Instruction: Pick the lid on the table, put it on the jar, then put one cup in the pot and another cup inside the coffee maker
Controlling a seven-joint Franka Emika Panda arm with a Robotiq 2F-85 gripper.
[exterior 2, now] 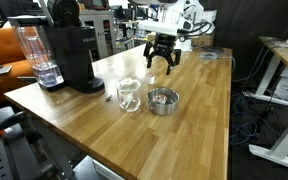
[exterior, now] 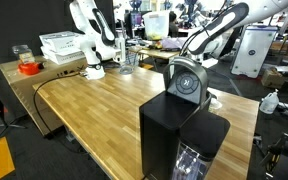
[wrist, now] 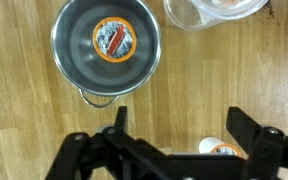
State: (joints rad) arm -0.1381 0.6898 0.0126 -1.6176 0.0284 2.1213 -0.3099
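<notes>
Spread, empty fingers (wrist: 174, 150) hang over the wooden table (wrist: 234, 80). One cup (wrist: 222, 149) lies between the fingers. Beyond them, another cup (wrist: 114, 40) sits inside the pot (wrist: 74, 62); jar (wrist: 209, 12) beside; coffee maker (exterior 2: 69, 55) well apart.

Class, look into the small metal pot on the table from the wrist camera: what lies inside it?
Inside the pot sits one small cup, its orange printed foil top facing up. The cup's sides and the pot floor beneath it are covered.
</notes>
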